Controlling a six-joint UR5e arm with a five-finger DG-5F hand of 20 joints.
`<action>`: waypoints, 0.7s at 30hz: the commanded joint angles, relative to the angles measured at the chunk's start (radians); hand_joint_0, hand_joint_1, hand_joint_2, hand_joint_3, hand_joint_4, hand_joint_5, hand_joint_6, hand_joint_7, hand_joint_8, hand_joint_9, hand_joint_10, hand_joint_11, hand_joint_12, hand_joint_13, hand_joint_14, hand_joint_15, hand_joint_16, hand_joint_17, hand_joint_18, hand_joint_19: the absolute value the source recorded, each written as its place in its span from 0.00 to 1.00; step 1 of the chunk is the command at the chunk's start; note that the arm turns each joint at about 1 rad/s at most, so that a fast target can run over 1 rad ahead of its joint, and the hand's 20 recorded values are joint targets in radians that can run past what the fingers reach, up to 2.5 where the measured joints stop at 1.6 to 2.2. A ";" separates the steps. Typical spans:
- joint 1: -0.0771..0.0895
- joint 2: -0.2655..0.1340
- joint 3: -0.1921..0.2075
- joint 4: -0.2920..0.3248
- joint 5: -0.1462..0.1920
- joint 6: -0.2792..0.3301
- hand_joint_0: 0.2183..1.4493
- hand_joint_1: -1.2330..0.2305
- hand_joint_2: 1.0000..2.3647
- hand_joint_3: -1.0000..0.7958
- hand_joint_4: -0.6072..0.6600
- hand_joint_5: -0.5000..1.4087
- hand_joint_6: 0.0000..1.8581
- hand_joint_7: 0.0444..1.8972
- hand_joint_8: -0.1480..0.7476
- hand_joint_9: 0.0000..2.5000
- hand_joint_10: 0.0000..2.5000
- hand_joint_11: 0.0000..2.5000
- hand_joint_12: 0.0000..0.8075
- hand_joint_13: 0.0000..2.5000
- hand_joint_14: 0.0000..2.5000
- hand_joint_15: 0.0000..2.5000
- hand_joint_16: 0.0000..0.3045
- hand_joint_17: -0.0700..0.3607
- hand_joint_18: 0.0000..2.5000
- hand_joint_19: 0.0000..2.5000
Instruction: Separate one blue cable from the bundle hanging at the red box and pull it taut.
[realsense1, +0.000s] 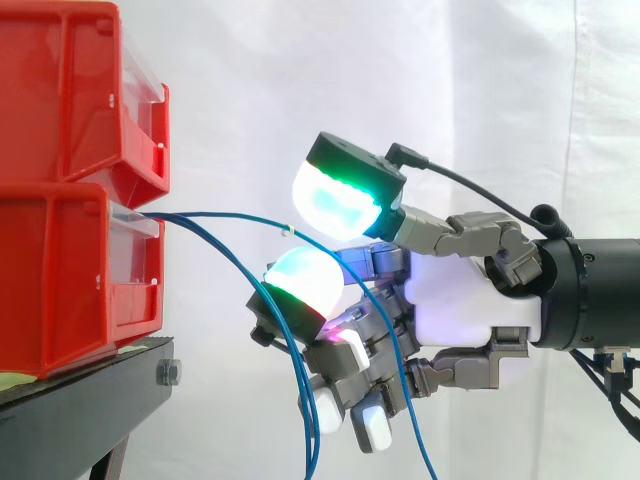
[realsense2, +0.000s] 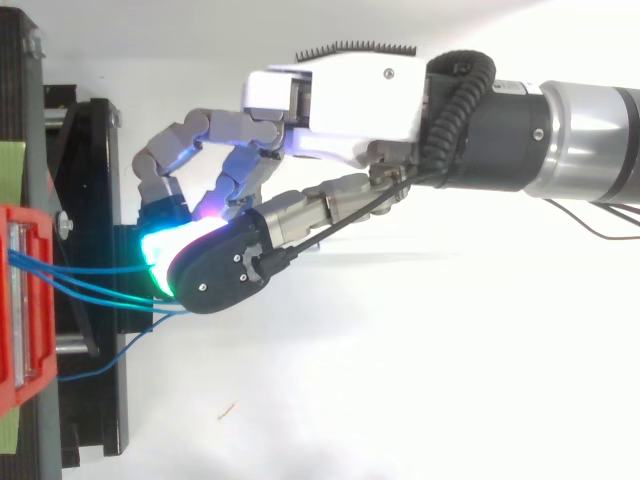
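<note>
Blue cable bundle (realsense2: 90, 268) hung from lower red box (realsense1: 80, 280), at left; hand (realsense1: 470, 290) positioned just right of it.
Cables judged thin, light, limp, slippery; top strand (realsense1: 250, 219) best pinched near the box; whether it is gripped cannot be told.

Bright even light, white curtain (realsense1: 300, 80) washed out, soft faint shadows, fingertips (realsense1: 335, 200) glowing green.

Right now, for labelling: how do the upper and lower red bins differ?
Blue cables come out of the lower red bin; none leave the upper red bin. The lower red bin sits on the black stand; the upper red bin is stacked on it. Both are red with clear fronts.
</note>
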 joint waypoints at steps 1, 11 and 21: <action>0.000 -0.001 0.001 -0.001 0.000 0.000 0.33 0.47 0.01 0.33 0.59 0.16 0.42 0.67 0.53 0.40 0.01 0.46 0.45 0.39 0.01 0.24 0.18 0.45 0.40 0.25; 0.000 -0.001 0.001 0.001 -0.001 -0.001 0.37 0.32 0.01 0.40 0.59 0.14 0.44 0.67 0.52 0.38 0.01 0.45 0.45 0.39 0.01 0.24 0.18 0.45 0.40 0.24; 0.000 -0.001 0.001 0.002 -0.001 -0.001 0.38 0.30 0.02 0.47 0.54 0.14 0.46 0.68 0.52 0.38 0.01 0.46 0.44 0.39 0.01 0.24 0.18 0.45 0.40 0.24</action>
